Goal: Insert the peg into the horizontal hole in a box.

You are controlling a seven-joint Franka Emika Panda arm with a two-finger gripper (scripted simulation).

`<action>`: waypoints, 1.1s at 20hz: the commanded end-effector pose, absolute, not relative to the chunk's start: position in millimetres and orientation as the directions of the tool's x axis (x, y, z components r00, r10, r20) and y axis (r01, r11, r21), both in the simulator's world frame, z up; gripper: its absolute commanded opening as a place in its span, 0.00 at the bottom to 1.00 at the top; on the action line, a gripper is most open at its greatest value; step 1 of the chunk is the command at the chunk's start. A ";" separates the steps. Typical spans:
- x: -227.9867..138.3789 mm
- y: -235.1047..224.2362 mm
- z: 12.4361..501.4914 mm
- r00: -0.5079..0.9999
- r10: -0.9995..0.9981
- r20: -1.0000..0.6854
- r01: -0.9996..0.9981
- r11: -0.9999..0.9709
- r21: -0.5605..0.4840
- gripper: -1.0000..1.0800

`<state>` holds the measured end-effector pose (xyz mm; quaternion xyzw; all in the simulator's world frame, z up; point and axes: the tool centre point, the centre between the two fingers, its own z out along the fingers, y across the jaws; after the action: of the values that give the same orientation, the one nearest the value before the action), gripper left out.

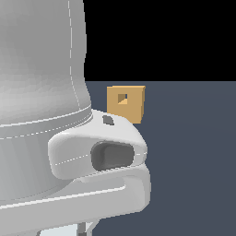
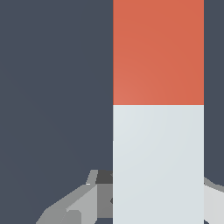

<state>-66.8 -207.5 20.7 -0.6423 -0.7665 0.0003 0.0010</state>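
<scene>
The Panda arm (image 1: 50,115) is filling the exterior view's left, its gripper's hand in plain view, while the tan box (image 1: 126,103) — dark hole (image 1: 122,97) facing the camera — is sitting beyond it on the floor (image 1: 193,152). Only the wrist view is showing the peg (image 2: 158,109) clearly, orange-red end leading, with the gripper (image 2: 158,197) fingers (image 2: 83,203) flanking its white section — whether they are pinching it cannot be told.
</scene>
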 end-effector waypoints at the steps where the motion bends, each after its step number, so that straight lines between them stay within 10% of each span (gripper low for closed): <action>1: -66.6 -199.9 23.9 -0.166 0.986 0.000 0.986 0.166 0.000 0.00; 22: -66.2 -54.8 65.2 0.048 0.999 0.001 0.999 -0.048 0.000 0.00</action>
<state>-68.0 -66.7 60.7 -0.7173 -0.6967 0.0004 0.0010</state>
